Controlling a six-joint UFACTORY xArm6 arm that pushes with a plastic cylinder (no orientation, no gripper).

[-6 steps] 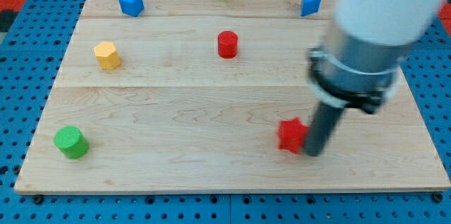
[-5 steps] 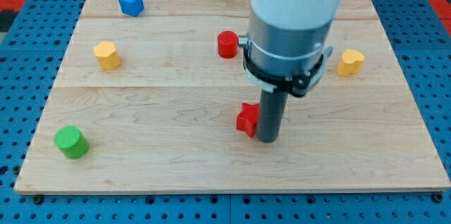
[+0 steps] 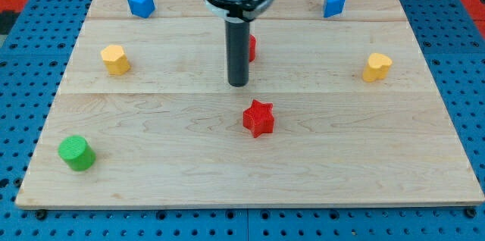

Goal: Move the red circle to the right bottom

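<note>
The rod comes down from the view's top near the middle of the wooden board (image 3: 424, 158), and my tip (image 3: 239, 84) sits on the wood just below the red circle (image 3: 251, 47), slightly to the view's left of it. The rod is a plain dark bar with no jaws and holds nothing. Its shaft covers the left part of the red circle, so only a sliver of the block shows at the rod's right edge; whether rod and block touch cannot be told. The red circle stands in the upper middle of the board, well apart from the right bottom corner. What shows of it looks like a short upright cylinder with its round face up, so it has no long axis across the board and points no particular way.

A red star (image 3: 258, 117) lies below my tip, a little to the view's right and apart from it. A green cylinder (image 3: 76, 153) sits near the bottom left corner. A yellow block (image 3: 114, 59) is at the left side and another yellow block (image 3: 377, 67) at the right side. A blue block (image 3: 140, 2) lies near the top left and a second blue block (image 3: 333, 3) near the top right
</note>
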